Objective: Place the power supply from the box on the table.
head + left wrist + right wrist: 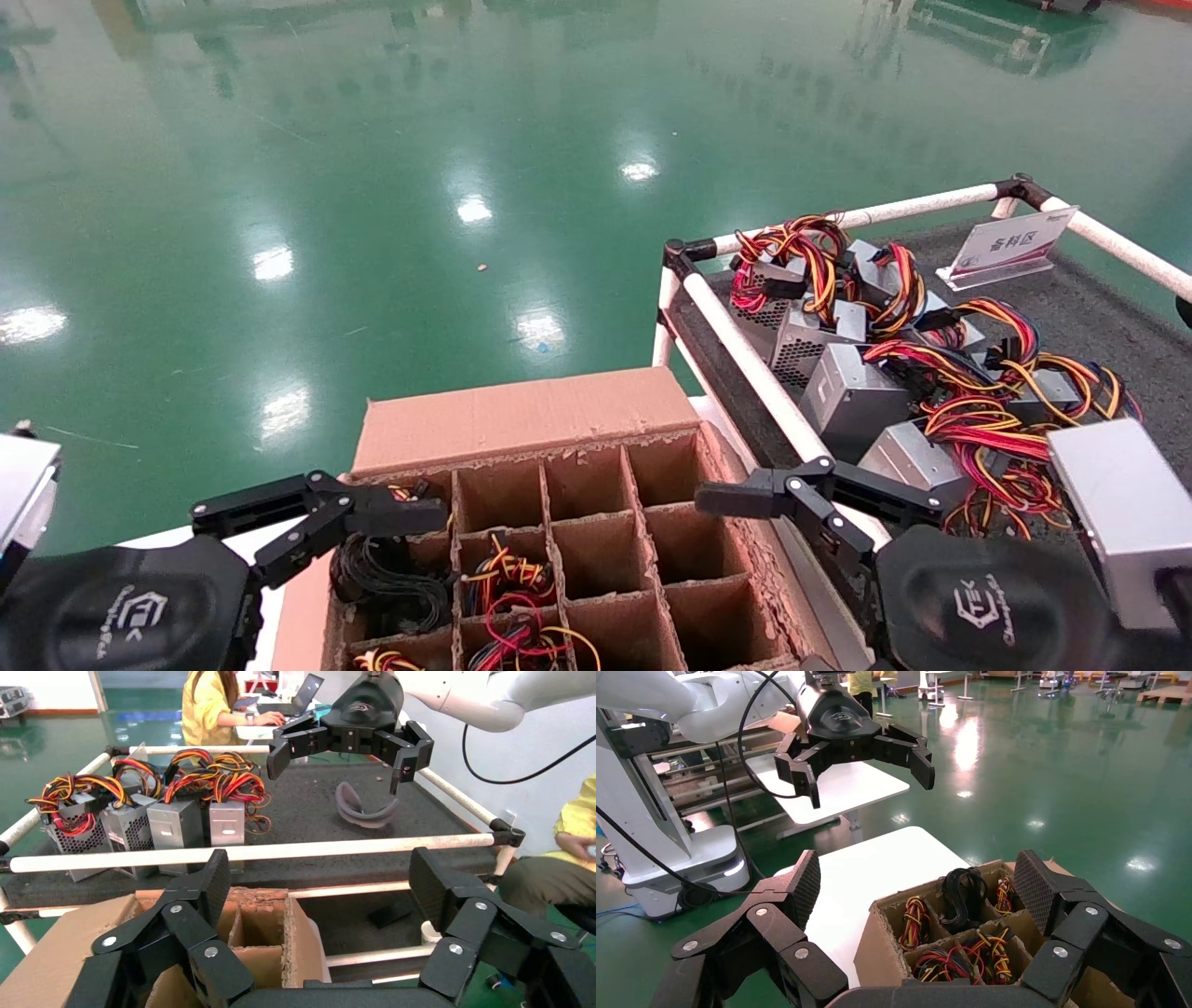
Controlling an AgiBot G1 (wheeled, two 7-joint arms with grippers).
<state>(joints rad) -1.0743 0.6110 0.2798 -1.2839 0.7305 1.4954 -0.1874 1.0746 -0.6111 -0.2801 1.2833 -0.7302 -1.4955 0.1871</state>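
The box (521,419) stands low in the middle of the head view, its flap on the far side. Looped red, yellow and black wires of a power supply (510,570) fill a cell; the metal block is hidden. More wire bundles (916,917) show in neighbouring cells. The table (1099,317) lies to the right. My left gripper (320,881) hangs open and empty at the box's left side, its far finger (400,514) over a cell. My right gripper (916,881) is open and empty, its finger (736,499) over the box's right wall, beside the table rail (745,359).
Several power supplies (857,391) with coloured wires crowd the table's left part, in front of a white sign (1010,244). A coil of black cable (382,568) fills a left cell. A grey curved piece (362,808) lies on the table. People in yellow (211,706) sit beyond the table.
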